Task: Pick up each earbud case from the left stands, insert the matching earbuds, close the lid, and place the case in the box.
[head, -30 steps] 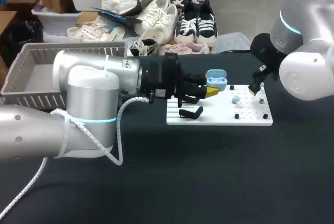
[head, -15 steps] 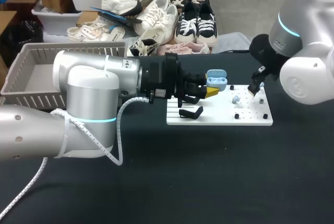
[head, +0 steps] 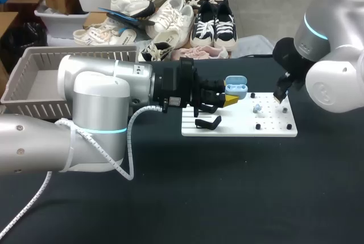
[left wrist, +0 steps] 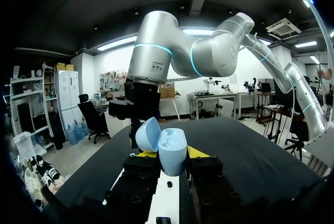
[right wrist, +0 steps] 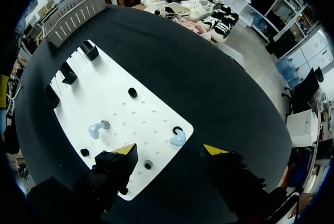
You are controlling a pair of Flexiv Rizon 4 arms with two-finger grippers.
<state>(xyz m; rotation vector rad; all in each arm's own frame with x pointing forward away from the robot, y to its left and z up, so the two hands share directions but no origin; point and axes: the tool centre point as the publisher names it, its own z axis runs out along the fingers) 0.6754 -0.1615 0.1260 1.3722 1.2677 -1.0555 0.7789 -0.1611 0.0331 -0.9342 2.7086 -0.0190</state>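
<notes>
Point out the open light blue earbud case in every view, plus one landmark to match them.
Head view: the earbud case, lid open, in the left gripper over the white board's left part.
Left wrist view: the case between that gripper's fingers, lid open.
Right wrist view: not clearly in it; a pale blue sliver past the board's far end may be it.
Landmark: the white board, under the right gripper in its wrist view.
</notes>
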